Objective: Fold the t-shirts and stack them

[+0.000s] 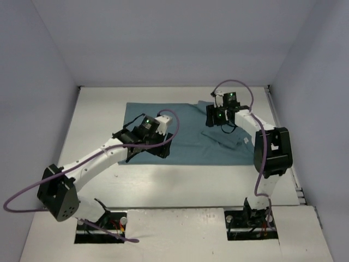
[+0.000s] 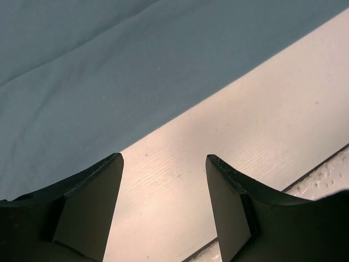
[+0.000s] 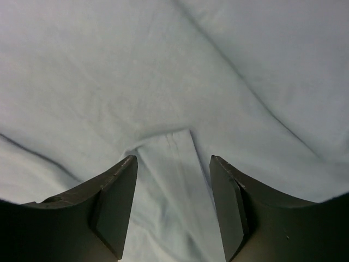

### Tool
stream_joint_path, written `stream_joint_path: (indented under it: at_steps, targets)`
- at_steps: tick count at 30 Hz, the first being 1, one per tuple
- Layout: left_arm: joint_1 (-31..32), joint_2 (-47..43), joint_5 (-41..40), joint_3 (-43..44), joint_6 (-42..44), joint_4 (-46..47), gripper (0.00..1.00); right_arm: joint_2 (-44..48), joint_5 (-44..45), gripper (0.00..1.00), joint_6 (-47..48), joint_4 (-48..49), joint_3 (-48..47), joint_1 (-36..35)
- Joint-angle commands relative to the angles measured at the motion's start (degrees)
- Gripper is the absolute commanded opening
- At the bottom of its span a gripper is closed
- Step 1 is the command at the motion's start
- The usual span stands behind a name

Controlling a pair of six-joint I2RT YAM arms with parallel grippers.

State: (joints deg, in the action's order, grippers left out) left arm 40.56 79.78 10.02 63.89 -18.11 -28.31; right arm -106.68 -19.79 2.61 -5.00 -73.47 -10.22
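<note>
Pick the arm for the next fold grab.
Right, probably: the left gripper hangs open near the shirt's flat front edge; the right gripper is closing over the side already folded in.

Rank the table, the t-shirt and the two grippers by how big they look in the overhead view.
1. table
2. t-shirt, spread over the table's middle
3. left gripper and right gripper: they look about alike, so I won't rank them.
</note>
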Motion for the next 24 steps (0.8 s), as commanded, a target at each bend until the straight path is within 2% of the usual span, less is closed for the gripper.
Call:
stream_joint_path:
  at_steps: [1, 15, 21, 24]
  targets:
    - [0.40, -4.58, -0.57, -0.66, 1.46, -1.06, 0.60, -3.31, -4.15, 0.49, 5.32, -0.13, -5.45, 0.06]
    - [0.40, -8.06, -1.57, -2.98, 0.79, -2.23, 0.60, -9.95, -5.43, 0.43, 7.76, -0.89, -7.30, 0.11]
    - [0.40, -7.89, -1.63, -2.85, 0.83, -2.19, 0.60, -10.13, -7.26, 0.35, 7.64, -0.93, -6.38, 0.02]
    - [0.40, -7.63, -1.51, -2.73, 0.96, -2.20, 0.60, -9.96, -7.79, 0.27, 7.67, -1.05, -6.17, 0.03]
